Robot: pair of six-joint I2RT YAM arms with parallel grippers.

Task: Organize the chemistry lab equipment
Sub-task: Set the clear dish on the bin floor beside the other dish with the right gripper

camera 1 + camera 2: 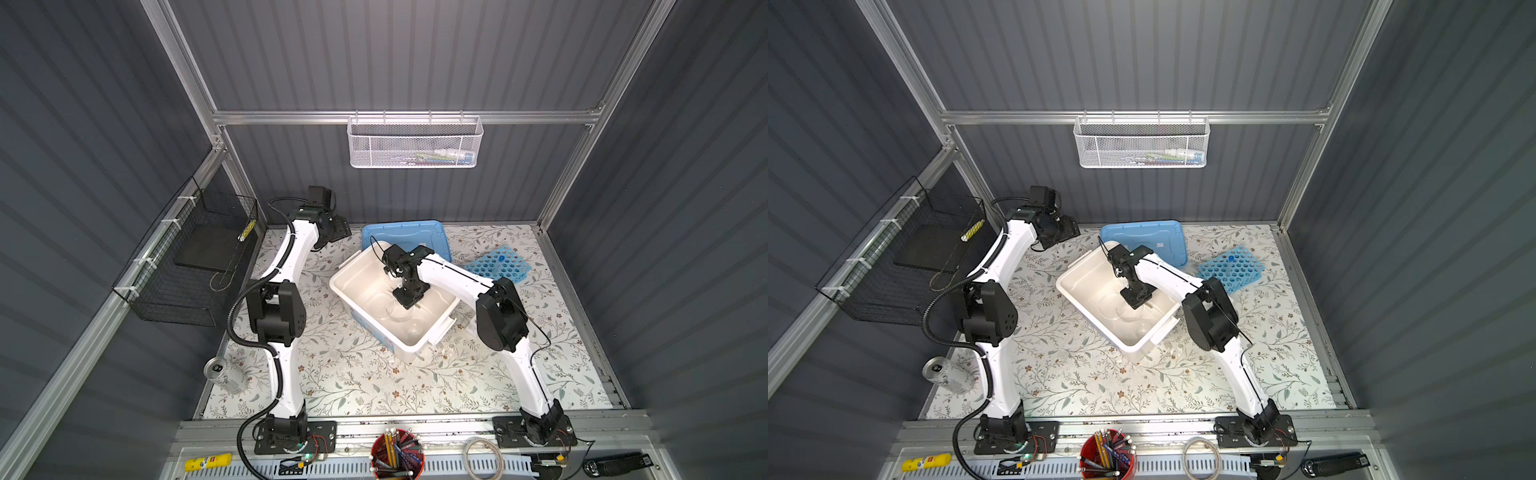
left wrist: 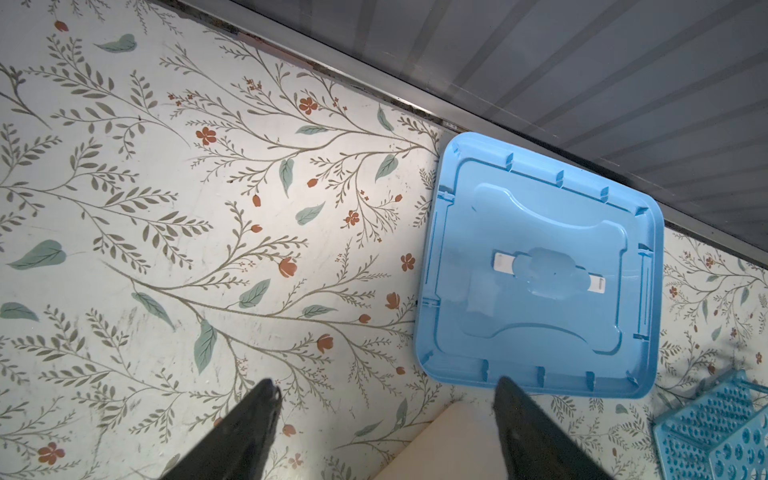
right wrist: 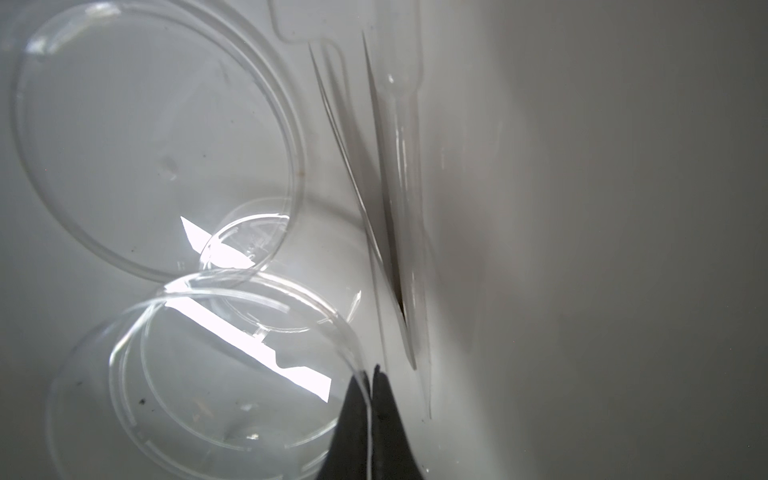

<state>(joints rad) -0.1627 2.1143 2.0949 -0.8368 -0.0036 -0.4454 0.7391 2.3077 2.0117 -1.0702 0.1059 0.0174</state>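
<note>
Right end effector (image 3: 371, 376) reaching inside white bin (image 1: 353, 274), pressed together, apparently pinching rim of 1 clear dish (image 3: 199, 374); 2nd dish (image 3: 158, 137) lying in bin beside it. Left end effector (image 2: 386, 384) hovering spread just beyond bin's far corner.

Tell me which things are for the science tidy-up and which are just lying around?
For the job: white bin, blue lid, blue tube rack, clear dish pinched in the right hand, second dish, pipette, tweezers.
Just lying about: red pencil cup, yellow tube, drink can, cable coil.
</note>
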